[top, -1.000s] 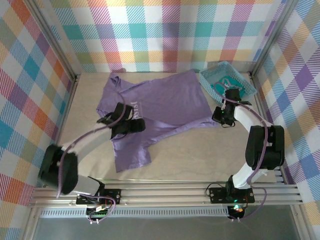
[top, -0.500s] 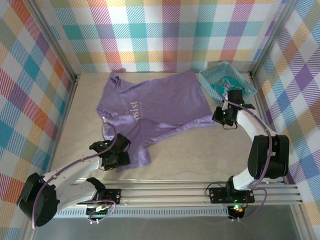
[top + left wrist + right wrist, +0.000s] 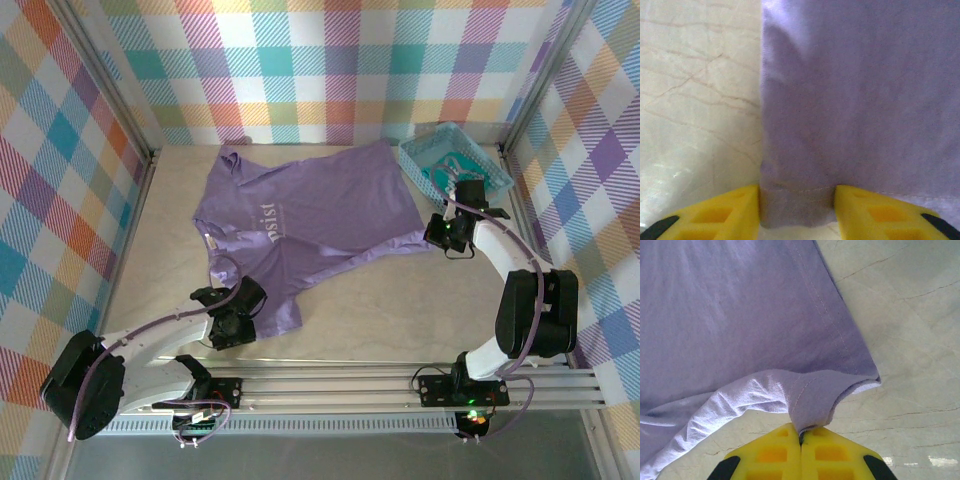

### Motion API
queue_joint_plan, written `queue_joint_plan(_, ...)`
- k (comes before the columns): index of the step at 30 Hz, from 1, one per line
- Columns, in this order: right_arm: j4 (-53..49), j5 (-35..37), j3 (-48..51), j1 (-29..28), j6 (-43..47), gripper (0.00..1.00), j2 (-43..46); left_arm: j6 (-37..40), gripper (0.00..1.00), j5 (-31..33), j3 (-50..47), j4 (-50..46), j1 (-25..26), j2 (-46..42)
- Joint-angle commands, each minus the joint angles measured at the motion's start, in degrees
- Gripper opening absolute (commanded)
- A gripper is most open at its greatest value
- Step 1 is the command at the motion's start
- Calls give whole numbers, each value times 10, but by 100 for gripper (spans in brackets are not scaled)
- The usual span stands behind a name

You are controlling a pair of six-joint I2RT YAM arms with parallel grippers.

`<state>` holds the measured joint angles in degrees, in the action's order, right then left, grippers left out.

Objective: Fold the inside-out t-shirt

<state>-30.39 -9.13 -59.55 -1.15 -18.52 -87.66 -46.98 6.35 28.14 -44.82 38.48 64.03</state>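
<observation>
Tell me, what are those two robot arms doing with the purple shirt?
Two robot arms are working on a purple t-shirt spread out on the table. The right gripper is pinching a bunched-up edge of the shirt, on the side by the teal basket. The left gripper sits at the shirt's near corner with its fingers apart, one on each side of the hem. The shirt is not folded yet.

In the wrist views, the fingers of the left pincer (image 3: 796, 212) and the right pincer (image 3: 801, 440) are cut off by the lower edge. The t-shirt (image 3: 860, 100) is cut off by the upper one. The pale lettering (image 3: 266, 214) on it can only partly be read in the top view. What lies in the basket (image 3: 412, 158) at the far right corner of the worktop (image 3: 400, 300) cannot be made out.
</observation>
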Motion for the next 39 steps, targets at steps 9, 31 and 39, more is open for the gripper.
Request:
queue_joint_plan(9,1,-9,7,-2,11,0,10,9,17,2,-31,51,7,22)
queue_joint_plan(31,-23,6,-243,-2,-22,0,269,357,0,312,691,-6,-34,-160)
queue_joint_plan(39,-98,16,-418,-2,0,0,330,447,0,281,963,-69,-34,-20)
